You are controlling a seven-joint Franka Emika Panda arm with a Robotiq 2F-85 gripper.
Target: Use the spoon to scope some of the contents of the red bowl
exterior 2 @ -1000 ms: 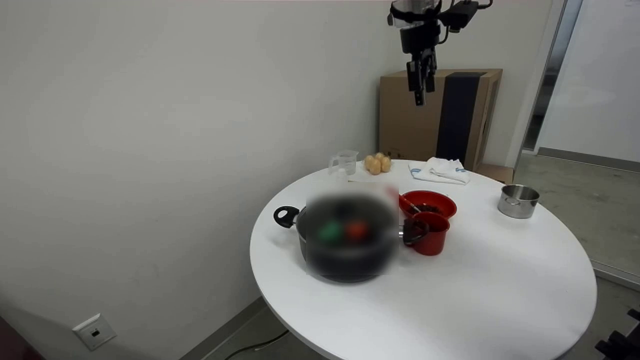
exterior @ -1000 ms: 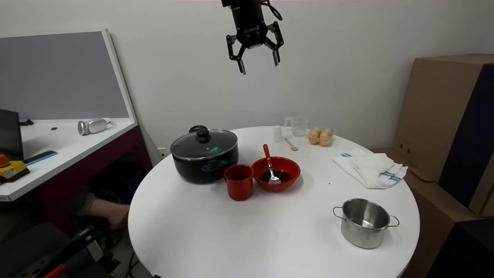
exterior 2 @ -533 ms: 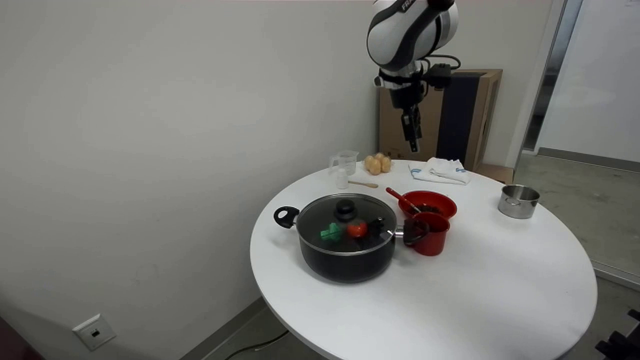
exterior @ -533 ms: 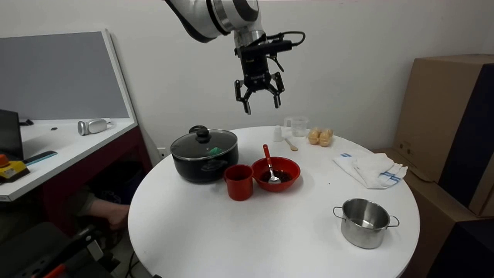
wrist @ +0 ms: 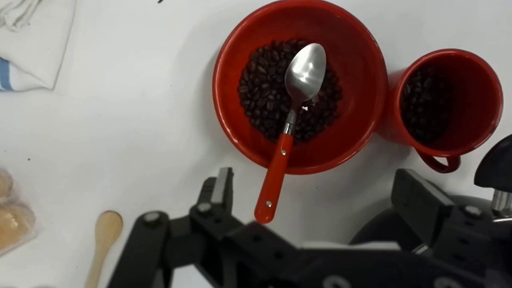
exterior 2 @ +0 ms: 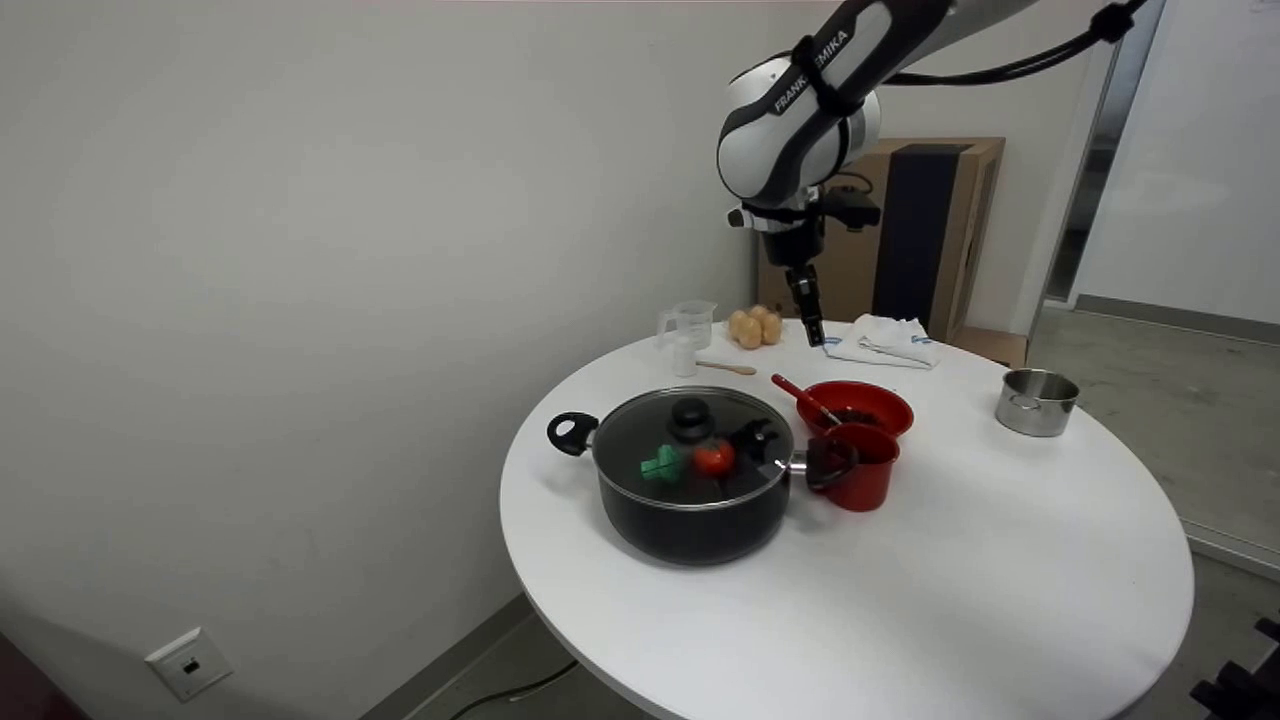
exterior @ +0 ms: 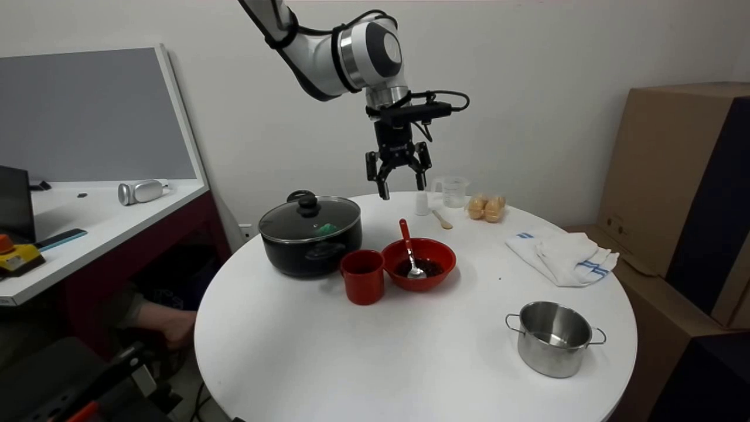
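You are holding the gripper (exterior: 403, 189) in the air above the far part of the white table (exterior: 328, 363), pointing it downward; its jaws are standing wide apart and are gripping nothing. The spoon (wrist: 287, 129) is lying in the red bowl (wrist: 356, 92), its steel head resting on the dark beans (wrist: 260, 92) and its red handle leaning across the rim and sticking out on the far side. In the wrist view you are seeing the handle's end between the two fingers (wrist: 222, 190), closer to the one on the left; the fingers are hanging above it, apart from it. In an exterior view the red cup (exterior: 362, 287) is standing just left of the bowl and a little nearer, and the wrist view is showing beans inside it. Farther left the black pot (exterior: 299, 264) is sitting under its glass lid (exterior: 299, 225). On the near right the small steel pot (exterior: 551, 354) is standing, with the white towel (exterior: 565, 255) lying beyond it. Beyond the bowl, the white bottle (exterior: 422, 203), the wooden spoon (exterior: 443, 221), the clear measuring cup (exterior: 454, 194) and the tan round pieces (exterior: 486, 208) are sitting close together. Through the lid, in an exterior view, a tomato (exterior 2: 714, 458) and a green piece (exterior 2: 663, 464) are showing.
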